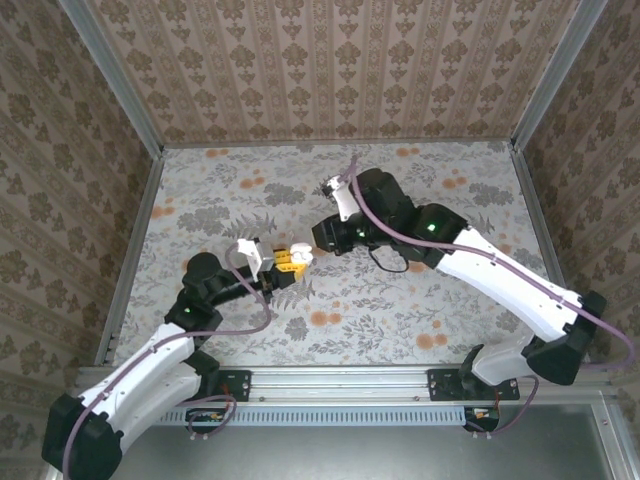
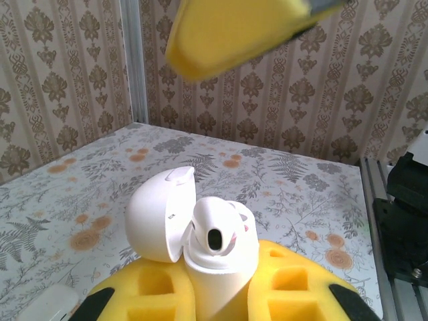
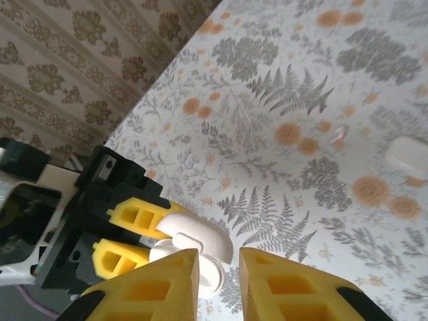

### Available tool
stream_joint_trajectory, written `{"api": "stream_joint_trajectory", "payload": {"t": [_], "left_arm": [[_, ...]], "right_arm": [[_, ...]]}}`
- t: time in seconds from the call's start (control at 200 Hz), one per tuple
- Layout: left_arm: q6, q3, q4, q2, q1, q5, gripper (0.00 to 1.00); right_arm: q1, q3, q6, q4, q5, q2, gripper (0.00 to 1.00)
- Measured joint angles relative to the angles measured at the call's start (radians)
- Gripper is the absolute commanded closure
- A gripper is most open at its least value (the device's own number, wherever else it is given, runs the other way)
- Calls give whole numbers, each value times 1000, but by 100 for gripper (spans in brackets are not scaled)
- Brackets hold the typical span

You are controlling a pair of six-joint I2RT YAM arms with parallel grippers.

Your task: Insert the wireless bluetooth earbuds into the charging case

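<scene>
at the middle of the worktop (image 1: 400,330), raised off it, my left jaws are pressed onto the charging case (image 2: 217,287). its body is pinched between my yellow fingers (image 2: 294,287) and its lid (image 2: 160,214) is swung open. my right jaws hang just beside the case's mouth, spread a little, with nothing between them that i can see. in that mouth sits what i take for one earbud (image 2: 215,231), seated or nearly so; i cannot tell how deep. farther off on the worktop lies a small pale speck, probably the second earbud (image 3: 338,134), and near it a white rounded case-like thing (image 3: 408,157). i judge the job about half done. left to do: fetch the speck, seat it and perhaps shut the lid.
</scene>
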State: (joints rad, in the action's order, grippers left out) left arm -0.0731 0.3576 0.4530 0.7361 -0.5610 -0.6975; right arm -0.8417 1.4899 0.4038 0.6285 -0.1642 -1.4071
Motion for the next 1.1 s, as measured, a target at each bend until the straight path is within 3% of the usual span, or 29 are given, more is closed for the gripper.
{"api": "stream_joint_trajectory", "payload": {"t": [0.07, 0.265, 0.465, 0.64, 0.85, 0.96, 1.1], "left_arm": [[3, 1, -45, -18, 8, 47, 100], [32, -2, -264, -148, 41, 307, 100], [33, -29, -364, -292, 72, 457, 100], [43, -46, -425, -334, 72, 504, 100], [45, -46, -443, -330, 72, 512, 100], [47, -46, -449, -330, 73, 512, 100], [48, -46, -450, -330, 73, 512, 100]], "right_arm": [[2, -23, 20, -16, 4, -28, 75], [90, -41, 118, -19, 63, -108, 72], [118, 127, 202, -20, 97, -440, 67], [108, 357, 220, 9, 79, -754, 63], [107, 769, 163, 162, 101, -1044, 60], [106, 953, 138, 249, 134, -1140, 59], [102, 1017, 117, 311, 166, -1184, 58]]}}
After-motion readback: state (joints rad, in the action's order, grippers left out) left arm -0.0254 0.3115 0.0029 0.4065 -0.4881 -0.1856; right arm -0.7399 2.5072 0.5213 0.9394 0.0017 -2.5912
